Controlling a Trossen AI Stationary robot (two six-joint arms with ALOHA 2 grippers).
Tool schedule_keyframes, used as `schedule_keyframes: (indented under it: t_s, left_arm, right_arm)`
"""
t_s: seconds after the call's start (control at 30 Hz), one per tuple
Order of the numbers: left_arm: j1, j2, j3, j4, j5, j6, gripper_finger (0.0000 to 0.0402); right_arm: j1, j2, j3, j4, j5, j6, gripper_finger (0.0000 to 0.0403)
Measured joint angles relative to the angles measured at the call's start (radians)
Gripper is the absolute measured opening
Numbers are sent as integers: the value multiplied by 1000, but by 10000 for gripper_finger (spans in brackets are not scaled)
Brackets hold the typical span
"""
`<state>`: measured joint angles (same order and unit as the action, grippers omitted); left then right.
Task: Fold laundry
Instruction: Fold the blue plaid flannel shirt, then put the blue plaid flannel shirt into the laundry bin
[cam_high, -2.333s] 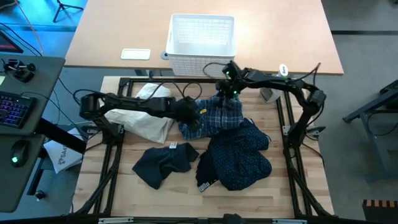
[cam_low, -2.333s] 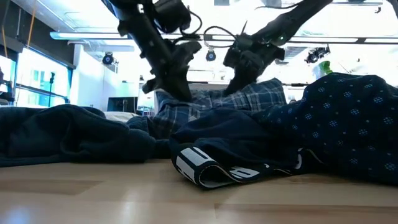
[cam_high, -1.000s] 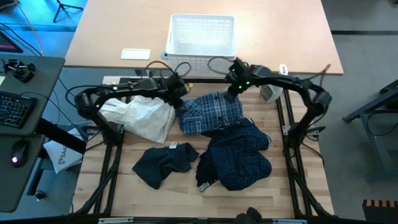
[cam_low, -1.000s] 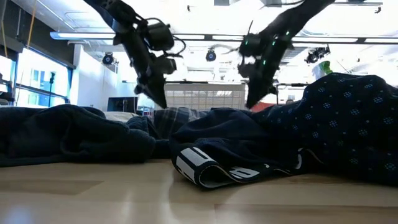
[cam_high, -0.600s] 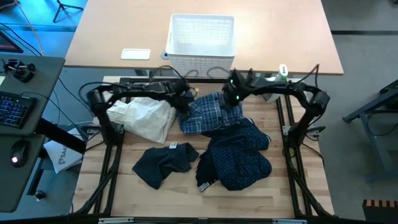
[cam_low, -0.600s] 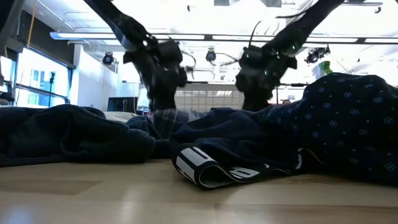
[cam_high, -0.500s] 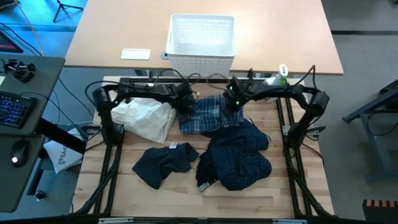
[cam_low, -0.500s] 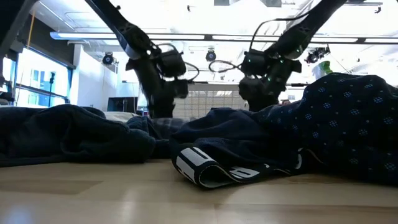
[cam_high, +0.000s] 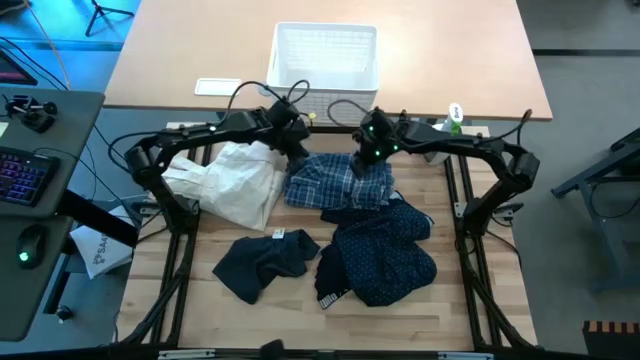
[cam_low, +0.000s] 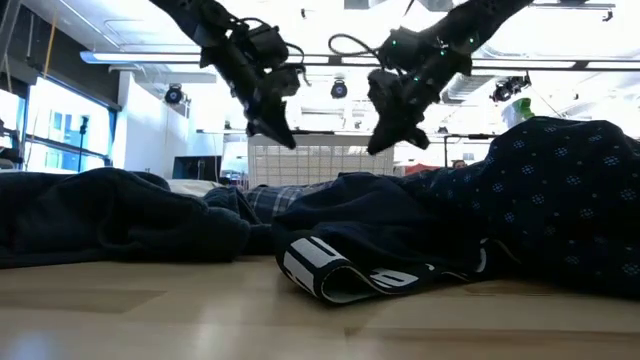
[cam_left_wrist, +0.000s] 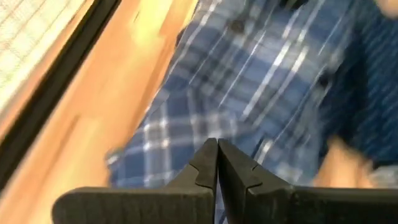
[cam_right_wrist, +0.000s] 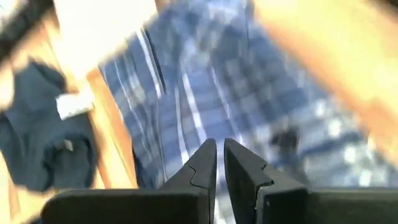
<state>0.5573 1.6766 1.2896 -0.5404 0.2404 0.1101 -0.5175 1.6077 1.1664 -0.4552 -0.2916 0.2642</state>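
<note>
High view: the plaid shirt (cam_high: 336, 180) lies flat on the surface just in front of the white basket (cam_high: 324, 58), its long axis running side to side. The left claw (cam_high: 296, 152), fingers pressed together and empty, hangs over the shirt's left edge; the right claw (cam_high: 363, 160), nearly closed and empty, over its right part. The navy dotted shirt (cam_high: 385, 250) lies beyond the plaid shirt, away from the basket.

Near the centre of the high view, below my jaws, lies the blue-and-white plaid cotton shirt (cam_high: 338, 183), rumpled. Under it to the lower right is the navy shirt with tiny white dots (cam_high: 385, 248), bunched. At lower left lies a small dark grey garment (cam_high: 262, 262), crumpled.
</note>
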Motion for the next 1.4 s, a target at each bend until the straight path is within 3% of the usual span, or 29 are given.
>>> schedule_keyframes:
  t_s: [0.13, 0.27, 0.47, 0.6, 0.93, 1.07, 1.2, 1.4]
  left_arm:
    - [4, 71, 0, 46, 4, -83, 0]
    - [-16, 194, 0, 32, -38, -150, 0]
    - [-51, 323, 0, -15, -87, -128, 0]
    - [-57, 278, -2, -50, -119, -106, 0]
    - [-46, 13, 3, -27, -105, -142, 0]
    - [-46, 12, 2, -25, -49, -162, 0]
    - [-61, 48, 2, -9, -35, -185, 0]
    - [-92, 110, 2, 65, -10, -186, 0]
  right_arm:
    - [-38, 21, -59, 130, 7, 59, 27]
    - [-59, 55, -163, 188, 113, 160, 27]
    - [-62, 63, -278, 312, 151, 229, 27]
    - [-75, 21, -244, 227, 153, 194, 27]
    - [-83, -154, -66, -63, 166, 39, 35]
    - [-99, -174, -55, -258, 69, 115, 84]
    - [-82, -176, -95, -389, -8, 206, 175]
    - [-45, -176, -240, -325, -4, 332, 324]
